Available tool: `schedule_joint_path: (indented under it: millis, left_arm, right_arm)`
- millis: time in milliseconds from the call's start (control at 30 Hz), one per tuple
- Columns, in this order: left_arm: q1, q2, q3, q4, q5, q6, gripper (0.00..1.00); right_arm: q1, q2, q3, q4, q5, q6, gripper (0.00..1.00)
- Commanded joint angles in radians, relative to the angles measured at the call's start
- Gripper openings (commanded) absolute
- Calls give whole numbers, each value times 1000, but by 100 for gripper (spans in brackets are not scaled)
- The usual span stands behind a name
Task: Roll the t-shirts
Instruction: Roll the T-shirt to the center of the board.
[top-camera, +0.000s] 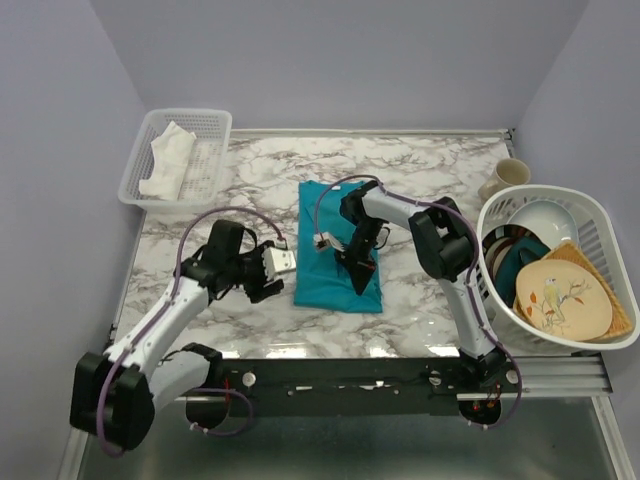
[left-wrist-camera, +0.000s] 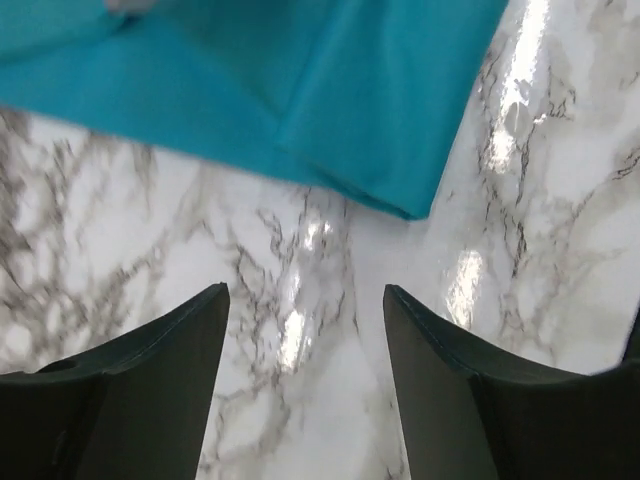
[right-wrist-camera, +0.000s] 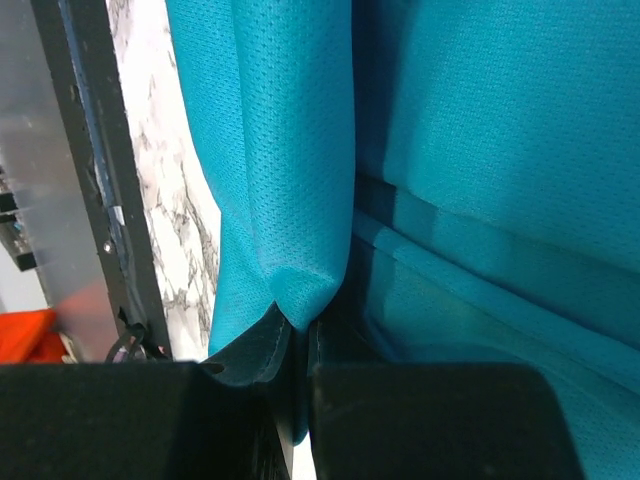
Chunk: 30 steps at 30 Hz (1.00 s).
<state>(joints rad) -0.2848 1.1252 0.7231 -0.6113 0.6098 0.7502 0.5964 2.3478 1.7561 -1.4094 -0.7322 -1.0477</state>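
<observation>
A teal-blue t-shirt (top-camera: 335, 235) lies folded into a long strip in the middle of the marble table. My right gripper (top-camera: 360, 282) is over the strip's near end and is shut on a pinch of its fabric (right-wrist-camera: 300, 200), which rises as a lifted fold between the jaws. My left gripper (top-camera: 288, 261) is open and empty just left of the shirt, low over bare marble. In the left wrist view the shirt's near corner (left-wrist-camera: 380, 130) lies beyond the spread fingers (left-wrist-camera: 170, 360).
A white basket (top-camera: 150, 170) with a white cloth (top-camera: 168, 158) stands at the back left. A white basket (top-camera: 590, 240) at the right holds plates and a dark-teal dish (top-camera: 515, 262). A cup (top-camera: 506, 176) stands behind it. The table's dark front rail (right-wrist-camera: 95, 180) runs near my right gripper.
</observation>
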Motion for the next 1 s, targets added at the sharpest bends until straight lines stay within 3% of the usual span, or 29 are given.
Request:
schedule_joint_path:
  millis: [0,100,400,567,700,967]
  left_arm:
    - [-145,-238,-232,352,-38,208,74]
    - [-226,-317,-303,404,-44,203,74]
    - [-456,-360,-366,498,-133,167,73]
    - [-577,-303,-379,513,-176,228,71]
    - [-668,-223,-395,585,-319,277,69]
    - [-729,-56,-430,723,-568,331,66]
  right_arm:
    - [9,-41,-15,75,94,-44,6]
    - [9,-25,52,33,68,-46,6]
    - [37,-59,31,27,30,-90,6]
    - [43,-58,57,-9,17,-153,5]
    - [43,-35,92,-51,8,-212,6]
    - [46,31,155,-115,2,-204,6]
